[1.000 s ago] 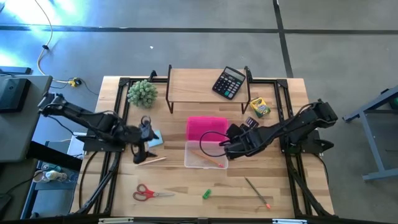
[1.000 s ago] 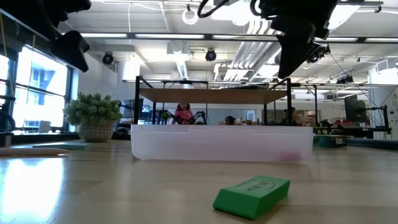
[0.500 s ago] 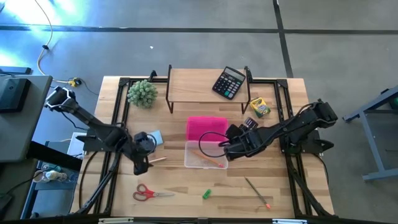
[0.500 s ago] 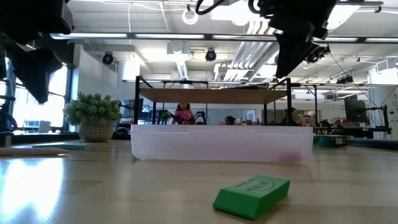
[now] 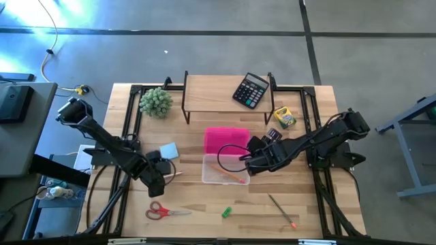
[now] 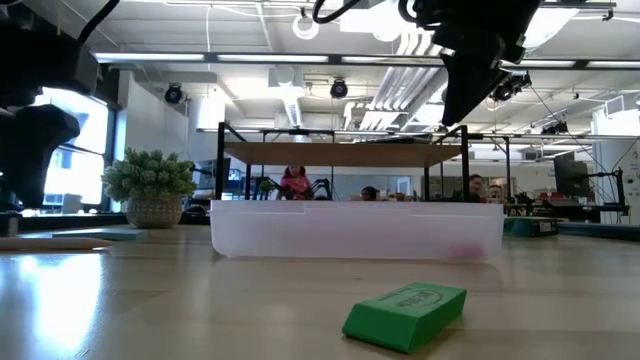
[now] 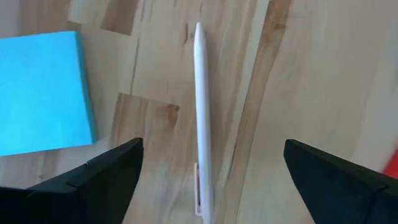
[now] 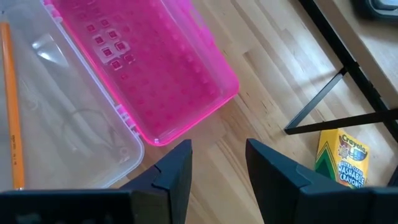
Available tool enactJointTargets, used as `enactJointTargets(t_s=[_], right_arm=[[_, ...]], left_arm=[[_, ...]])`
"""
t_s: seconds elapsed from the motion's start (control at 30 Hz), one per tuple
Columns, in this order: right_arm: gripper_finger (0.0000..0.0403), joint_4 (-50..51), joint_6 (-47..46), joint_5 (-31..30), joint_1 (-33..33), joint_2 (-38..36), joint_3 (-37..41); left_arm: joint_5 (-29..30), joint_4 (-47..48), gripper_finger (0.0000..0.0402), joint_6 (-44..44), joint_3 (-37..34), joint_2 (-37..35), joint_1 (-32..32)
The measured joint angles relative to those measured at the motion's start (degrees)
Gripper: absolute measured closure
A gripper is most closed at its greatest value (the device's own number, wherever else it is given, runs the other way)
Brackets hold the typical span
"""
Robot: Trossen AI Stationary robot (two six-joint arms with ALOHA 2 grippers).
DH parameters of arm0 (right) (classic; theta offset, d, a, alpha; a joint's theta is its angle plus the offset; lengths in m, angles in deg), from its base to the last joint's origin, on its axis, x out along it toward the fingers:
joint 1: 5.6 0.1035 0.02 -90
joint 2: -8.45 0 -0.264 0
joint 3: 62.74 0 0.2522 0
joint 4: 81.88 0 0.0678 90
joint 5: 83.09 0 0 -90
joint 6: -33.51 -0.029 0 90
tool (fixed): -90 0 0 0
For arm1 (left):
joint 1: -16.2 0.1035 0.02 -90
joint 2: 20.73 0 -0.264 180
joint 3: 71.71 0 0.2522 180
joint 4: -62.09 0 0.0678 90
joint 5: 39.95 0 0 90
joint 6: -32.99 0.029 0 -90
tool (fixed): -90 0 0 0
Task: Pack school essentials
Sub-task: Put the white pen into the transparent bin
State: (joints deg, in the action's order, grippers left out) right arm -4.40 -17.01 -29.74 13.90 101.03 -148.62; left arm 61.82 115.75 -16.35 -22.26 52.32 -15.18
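The white pen (image 7: 202,118) lies flat on the surface just beside the light-blue notepad (image 7: 42,93), and my left pincer (image 5: 155,178) now hangs straight over it, fingers (image 7: 93,177) spread wide with the pen between them, gripping nothing. A second ago that arm was further back, above the notepad; it has swung forward and down toward the pen, so I judge the pen to be my next pick for the clear case (image 5: 225,170).

The case stands open near the middle, its pink lid (image 8: 149,68) folded back, with one orange pencil (image 8: 11,99) already inside. My right pincer (image 5: 248,160) has not moved: it hovers over the case's edge, fingers (image 8: 171,171) a narrow way apart, empty.

Still out on the wood are the red-handled scissors (image 5: 162,211), the green eraser (image 6: 405,315), another pencil (image 5: 281,210) toward the front right, and the crayon box (image 8: 342,155) by the shelf leg. So most of the packing remains.

The surface (image 5: 197,204) is pale planked wood with a small raised shelf (image 5: 218,92) at the back carrying a black calculator (image 5: 251,90); a fuzzy green plant ball (image 5: 156,102) sits at the back left. Beyond is an open workshop with ceiling lights, benches and people in the distance.
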Motion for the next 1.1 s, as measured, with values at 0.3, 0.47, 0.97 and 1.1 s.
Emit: enactJointTargets(t_s=[0.3,0.47,0.97,1.1], right_arm=[[0.0261,-0.3,0.0,0.0,0.0,0.0,0.0],[0.0261,-0.3,0.0,0.0,0.0,0.0,0.0],[0.0261,-0.2,0.0,0.0,0.0,0.0,0.0],[0.0261,-0.2,0.0,0.0,0.0,0.0,0.0]], left_arm=[[0.0,-1.0,0.0094,0.3,0.0,3.7,-0.7],[0.0,-1.3,0.0107,0.5,0.0,5.9,-0.7],[-1.6,-3.3,0.0210,1.0,0.1,9.5,-0.7],[-2.2,-3.4,0.0258,1.0,0.1,9.5,-0.7]])
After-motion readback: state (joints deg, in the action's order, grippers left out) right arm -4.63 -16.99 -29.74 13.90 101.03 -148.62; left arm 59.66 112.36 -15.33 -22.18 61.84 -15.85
